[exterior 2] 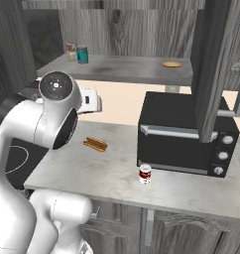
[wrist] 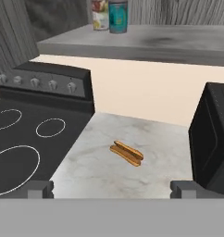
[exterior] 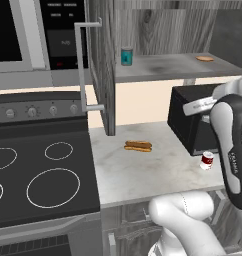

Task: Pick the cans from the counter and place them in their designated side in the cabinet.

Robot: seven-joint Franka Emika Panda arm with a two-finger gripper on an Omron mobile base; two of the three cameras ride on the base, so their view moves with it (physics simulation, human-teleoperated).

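A red can with a white band (exterior: pixel 207 160) (exterior 2: pixel 145 174) stands on the marbled counter (exterior: pixel 143 175) (exterior 2: pixel 92 171) just in front of the black oven. A teal can (exterior: pixel 126 56) (exterior 2: pixel 83 54) (wrist: pixel 118 16) stands on the left part of the cabinet shelf (exterior: pixel 168 67) (exterior 2: pixel 127 67) (wrist: pixel 160 44). My gripper (wrist: pixel 112 189) is open and empty, held above the counter's near edge and facing the shelf. Its fingertips (wrist: pixel 40 188) stand wide apart. The red can lies off to its right.
Beside the teal can stands another can with a red and yellow label (exterior 2: pixel 71 51) (wrist: pixel 100 14). A hot dog (exterior: pixel 138 146) (exterior 2: pixel 95 144) (wrist: pixel 126 153) lies mid-counter. A black oven (exterior: pixel 193 122) (exterior 2: pixel 184 134) sits right, the stovetop (exterior: pixel 38 175) left. The open cabinet door (exterior: pixel 100 65) hangs beside the shelf. A flat brown round (exterior: pixel 205 58) (exterior 2: pixel 172 64) lies on the shelf's right.
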